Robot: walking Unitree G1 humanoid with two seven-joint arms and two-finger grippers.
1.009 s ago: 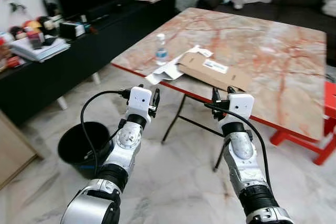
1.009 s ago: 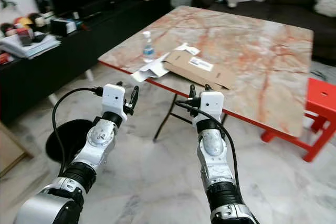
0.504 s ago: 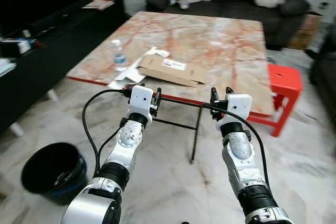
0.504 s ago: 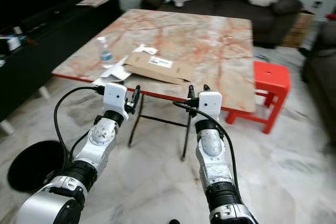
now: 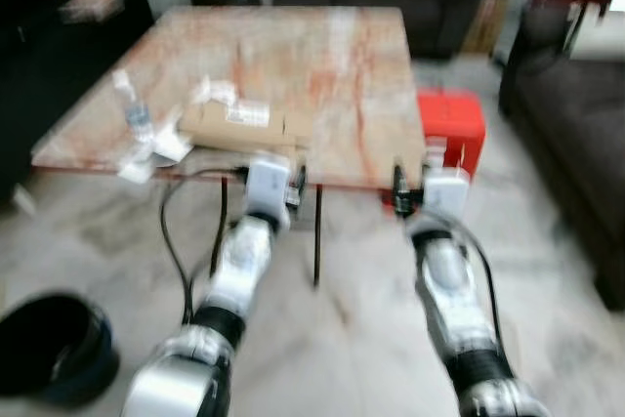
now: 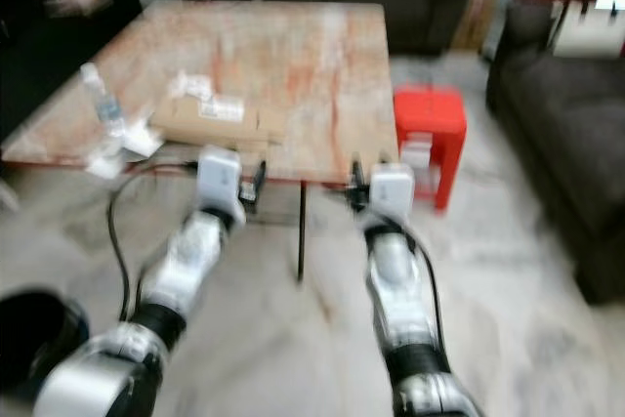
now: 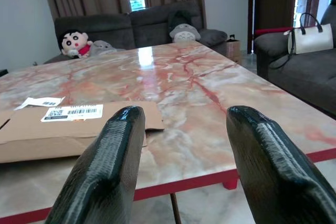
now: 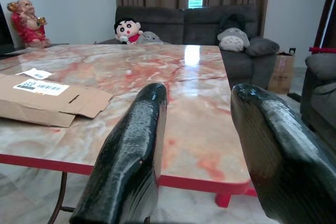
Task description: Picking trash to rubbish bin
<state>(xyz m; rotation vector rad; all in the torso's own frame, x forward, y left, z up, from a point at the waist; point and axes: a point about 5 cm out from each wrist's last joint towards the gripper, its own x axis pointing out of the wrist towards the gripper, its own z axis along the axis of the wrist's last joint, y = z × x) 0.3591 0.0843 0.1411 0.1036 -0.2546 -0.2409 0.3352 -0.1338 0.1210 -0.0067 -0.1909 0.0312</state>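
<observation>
The head views are blurred by motion. A flattened cardboard box (image 5: 239,124) with a white label lies near the front edge of the marble table (image 5: 322,56). A clear plastic bottle (image 5: 135,114) and white paper scraps (image 5: 146,153) sit at the table's left corner. The black bin (image 5: 44,349) stands on the floor at my lower left. Both arms are raised in front of the table edge. My left gripper (image 7: 184,116) is open and empty, facing the cardboard box (image 7: 63,129). My right gripper (image 8: 199,93) is open and empty too.
A red stool (image 5: 449,124) stands by the table's right side. A dark sofa (image 5: 576,144) is on the right and another with plush toys (image 8: 131,27) is behind the table. A white handbag (image 7: 310,38) rests on a sofa. Marble floor lies below.
The camera has swung to the right and the picture has blurred; the table and bin have shifted left in view. Both arms keep the same raised pose with open fingers.
</observation>
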